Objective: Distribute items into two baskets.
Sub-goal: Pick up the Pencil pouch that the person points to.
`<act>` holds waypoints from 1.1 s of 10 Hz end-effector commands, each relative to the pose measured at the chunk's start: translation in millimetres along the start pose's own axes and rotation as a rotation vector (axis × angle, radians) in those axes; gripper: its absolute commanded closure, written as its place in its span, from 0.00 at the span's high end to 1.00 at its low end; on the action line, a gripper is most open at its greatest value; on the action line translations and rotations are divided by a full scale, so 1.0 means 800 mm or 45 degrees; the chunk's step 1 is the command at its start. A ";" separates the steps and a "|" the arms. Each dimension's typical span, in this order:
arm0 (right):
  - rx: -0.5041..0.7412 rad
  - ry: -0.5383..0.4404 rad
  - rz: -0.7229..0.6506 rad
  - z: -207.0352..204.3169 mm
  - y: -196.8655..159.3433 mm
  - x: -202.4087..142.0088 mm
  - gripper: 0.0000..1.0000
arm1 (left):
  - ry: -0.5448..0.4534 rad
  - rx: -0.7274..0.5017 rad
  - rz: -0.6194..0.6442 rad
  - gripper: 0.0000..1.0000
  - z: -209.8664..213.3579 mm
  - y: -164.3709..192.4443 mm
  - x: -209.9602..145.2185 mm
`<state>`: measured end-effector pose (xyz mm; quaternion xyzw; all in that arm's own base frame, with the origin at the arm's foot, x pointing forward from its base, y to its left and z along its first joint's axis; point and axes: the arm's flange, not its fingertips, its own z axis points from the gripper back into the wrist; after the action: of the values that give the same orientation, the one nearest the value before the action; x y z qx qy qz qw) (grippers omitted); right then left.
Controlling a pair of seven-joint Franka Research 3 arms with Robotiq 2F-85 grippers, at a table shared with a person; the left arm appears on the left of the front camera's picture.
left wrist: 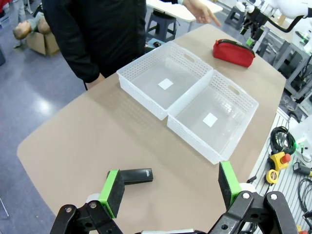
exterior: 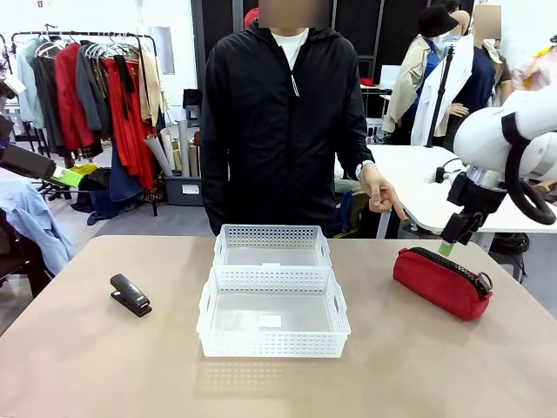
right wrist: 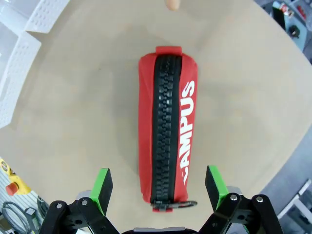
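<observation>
A red fabric pouch (exterior: 439,280) with a black zipper lies on the table's right side. My right gripper (exterior: 451,237) hovers open above it. In the right wrist view the pouch (right wrist: 165,126) lies lengthwise between the green pads (right wrist: 102,187), untouched. A small black stapler (exterior: 130,294) lies at the left. My left gripper (left wrist: 170,187) hangs open high above it, with the stapler (left wrist: 136,175) below between the pads. Two white lattice baskets stand mid-table, touching: one (exterior: 272,233) far, one (exterior: 272,344) near. Both hold nothing.
A person in a black jacket stands at the far edge, one hand (exterior: 383,196) pointing down toward the pouch. A fingertip (right wrist: 171,4) shows past the pouch's far end. Bare tabletop surrounds the baskets. A white table stands behind at the right.
</observation>
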<state>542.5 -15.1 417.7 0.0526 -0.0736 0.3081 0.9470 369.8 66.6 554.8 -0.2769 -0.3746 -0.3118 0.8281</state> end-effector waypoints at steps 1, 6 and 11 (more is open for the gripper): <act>-0.085 -0.023 0.035 -0.022 -0.002 0.006 1.00 | -0.013 0.005 -0.008 1.00 0.001 0.000 0.001; -0.055 0.094 0.002 -0.078 -0.007 0.000 1.00 | -0.013 0.005 -0.008 1.00 0.001 0.000 0.001; -0.009 0.118 -0.019 -0.102 0.001 -0.015 1.00 | -0.013 0.005 -0.008 1.00 0.001 0.000 0.001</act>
<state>540.9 -11.1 331.9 0.0438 -0.0288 0.3131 0.9483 369.8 66.6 554.8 -0.2769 -0.3746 -0.3118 0.8281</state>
